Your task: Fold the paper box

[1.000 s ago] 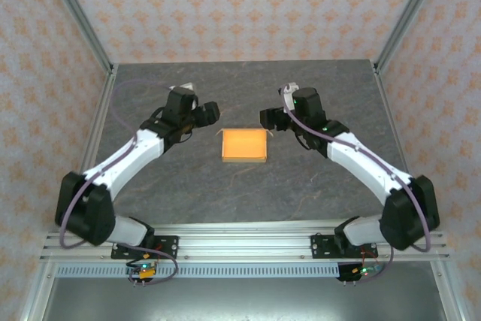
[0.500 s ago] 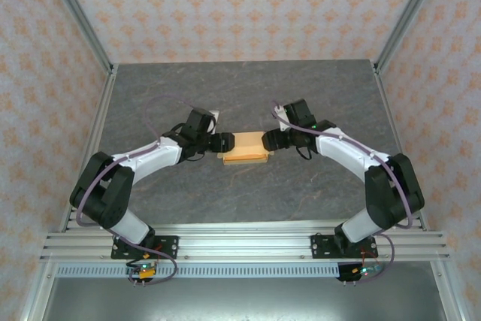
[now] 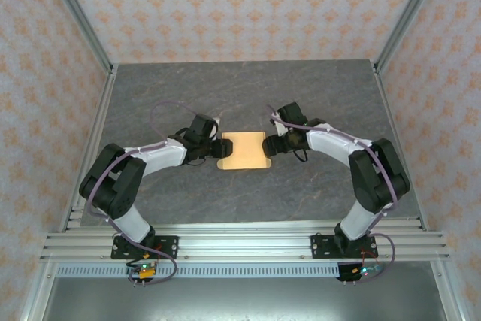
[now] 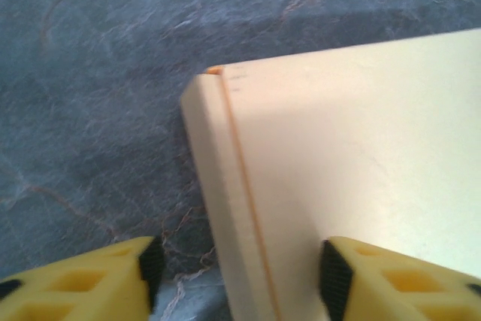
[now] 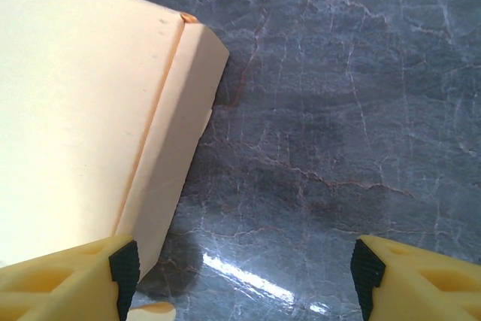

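The paper box (image 3: pixel 243 151) lies flat in the middle of the table as a pale tan rectangle. My left gripper (image 3: pixel 219 148) is low at its left edge. In the left wrist view that gripper (image 4: pixel 240 280) is open, its jaws straddling the box's folded side strip (image 4: pixel 218 186), with bare table between the left pad and the cardboard. My right gripper (image 3: pixel 269 145) is low at the box's right edge. In the right wrist view it (image 5: pixel 244 280) stands wide open, with the box's side strip (image 5: pixel 173 148) beside its left finger (image 5: pixel 68 276) and mostly table between the pads.
The grey marbled table (image 3: pixel 316 95) extends all round the box. Metal frame posts (image 3: pixel 98 58) and patterned walls bound it at the left, right and back. The arms' mounting rail (image 3: pixel 240 242) runs along the near edge.
Both arms have dropped and moved toward the near edge until their grippers sit at the box's left and right edges. The left jaws have narrowed. The box's lid now covers its orange inside.
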Robot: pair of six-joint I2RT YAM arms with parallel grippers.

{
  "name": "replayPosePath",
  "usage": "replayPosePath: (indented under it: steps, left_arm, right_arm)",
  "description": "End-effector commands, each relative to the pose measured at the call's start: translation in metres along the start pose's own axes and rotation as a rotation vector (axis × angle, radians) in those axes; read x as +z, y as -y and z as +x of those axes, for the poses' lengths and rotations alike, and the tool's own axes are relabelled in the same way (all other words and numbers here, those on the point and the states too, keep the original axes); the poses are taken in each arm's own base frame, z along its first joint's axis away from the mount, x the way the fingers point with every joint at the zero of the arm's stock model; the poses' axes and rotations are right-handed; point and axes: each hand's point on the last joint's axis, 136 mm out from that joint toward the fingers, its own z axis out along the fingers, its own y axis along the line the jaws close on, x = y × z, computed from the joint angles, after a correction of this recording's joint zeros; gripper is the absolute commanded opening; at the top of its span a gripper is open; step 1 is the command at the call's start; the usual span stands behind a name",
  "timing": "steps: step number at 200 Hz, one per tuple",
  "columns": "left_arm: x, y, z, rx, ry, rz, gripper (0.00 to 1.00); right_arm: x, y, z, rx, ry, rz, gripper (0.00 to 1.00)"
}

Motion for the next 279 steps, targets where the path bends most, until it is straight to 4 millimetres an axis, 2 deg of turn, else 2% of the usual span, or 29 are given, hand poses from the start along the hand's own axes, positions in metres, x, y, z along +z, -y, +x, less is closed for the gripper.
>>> replayPosePath:
  steps: [1,30,59,85,97,127,195,245,249,279]
  left_arm:
    - [0.007,-0.015,0.025,-0.024,-0.076,-0.051,0.50]
    - [0.008,-0.005,0.021,-0.073,-0.067,0.034,0.46]
    - [0.017,-0.010,0.024,-0.178,-0.098,0.117,0.42]
    - [0.025,-0.015,0.028,-0.284,-0.097,0.217,0.37]
    - [0.027,-0.017,0.031,-0.298,-0.095,0.232,0.37]
    - [0.030,-0.019,0.033,-0.327,-0.095,0.276,0.33]
    - [0.027,-0.034,0.033,-0.407,-0.076,0.335,0.29]
    - [0.034,-0.043,0.030,-0.511,-0.057,0.388,0.27]
    - [0.039,-0.047,0.038,-0.533,-0.075,0.378,0.26]
    - [0.043,-0.060,0.041,-0.579,-0.075,0.361,0.24]
  right_arm:
    - [-0.023,0.001,-0.024,0.039,0.119,0.018,0.77]
    - [-0.029,0.005,-0.034,0.239,0.148,-0.055,0.77]
    - [-0.029,-0.001,-0.037,0.394,0.181,-0.231,0.78]
    - [-0.022,-0.028,-0.036,0.545,0.089,-0.556,0.78]
    - [-0.015,-0.037,-0.034,0.604,0.039,-0.649,0.78]
    - [0.004,-0.037,-0.023,0.653,-0.021,-0.663,0.76]
    - [0.014,-0.039,-0.019,0.677,-0.061,-0.690,0.77]
    - [0.017,-0.038,-0.017,0.687,-0.082,-0.686,0.77]
    - [0.018,-0.038,-0.017,0.695,-0.086,-0.686,0.77]
    - [0.021,-0.041,-0.018,0.715,-0.105,-0.710,0.77]
